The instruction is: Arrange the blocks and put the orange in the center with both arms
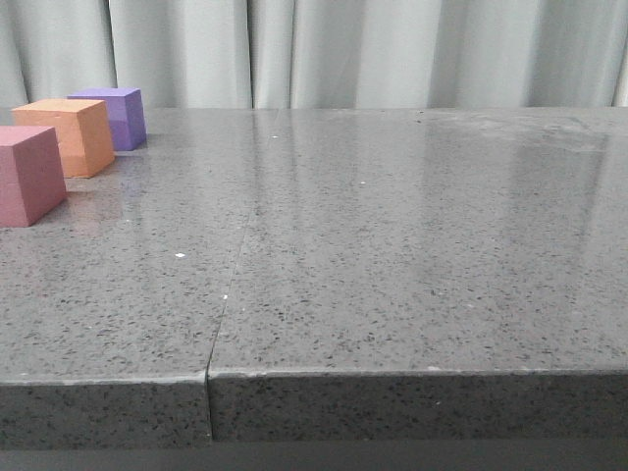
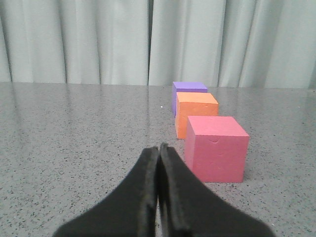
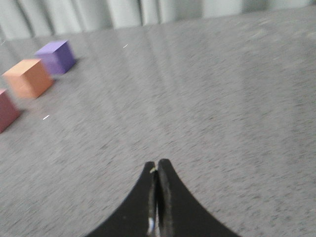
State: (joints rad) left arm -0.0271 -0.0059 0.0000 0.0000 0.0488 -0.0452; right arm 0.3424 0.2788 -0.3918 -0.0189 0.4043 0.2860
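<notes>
Three cubes stand in a row at the far left of the grey table: the pink cube nearest, the orange cube in the middle, the purple cube farthest. In the left wrist view my left gripper is shut and empty, just beside and short of the pink cube, with the orange cube and the purple cube behind it. My right gripper is shut and empty over bare table, far from the orange cube, the purple cube and the pink cube. Neither gripper shows in the front view.
The speckled grey table has a seam running front to back and a front edge near the camera. A pale curtain hangs behind the table.
</notes>
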